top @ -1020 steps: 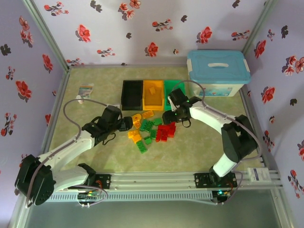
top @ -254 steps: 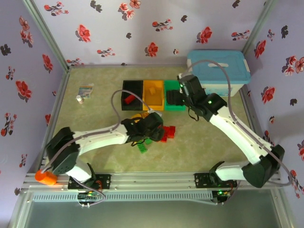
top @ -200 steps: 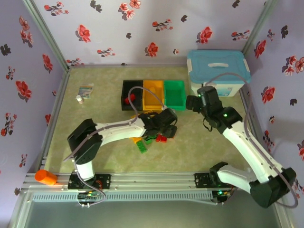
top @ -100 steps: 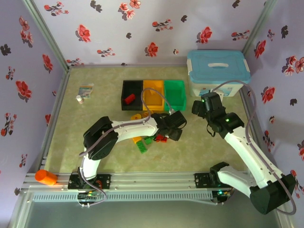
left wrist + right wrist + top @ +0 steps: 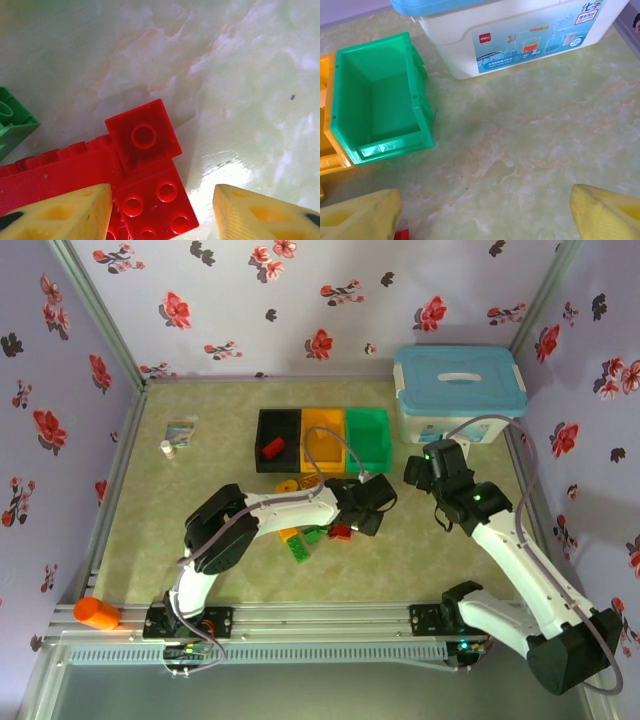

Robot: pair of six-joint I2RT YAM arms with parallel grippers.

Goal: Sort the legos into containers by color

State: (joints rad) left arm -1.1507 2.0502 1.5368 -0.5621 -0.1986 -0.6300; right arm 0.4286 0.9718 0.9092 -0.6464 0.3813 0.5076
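Done: one red brick [image 5: 272, 448] lies in the black bin [image 5: 262, 418] (the only sorted piece I can make out). The green bin [image 5: 385, 147] looks bare inside, and the orange bin [image 5: 323, 415] is too small to judge.
Remaining: red legos [image 5: 145, 165], green legos [image 5: 301, 549] and yellow legos [image 5: 288, 486] lie loose on the table in front of the bins.
Left gripper [image 5: 160, 220]: fingers partly apart, straddling the red cluster, no firm hold evident.
Right gripper [image 5: 482, 220]: spread wide, empty, over bare table near the green bin.
Around: white box [image 5: 460, 418] just beside the bins; orange cylinder [image 5: 97, 613] well apart.
In the way: the red bricks touch, so closing may drag a neighbour.
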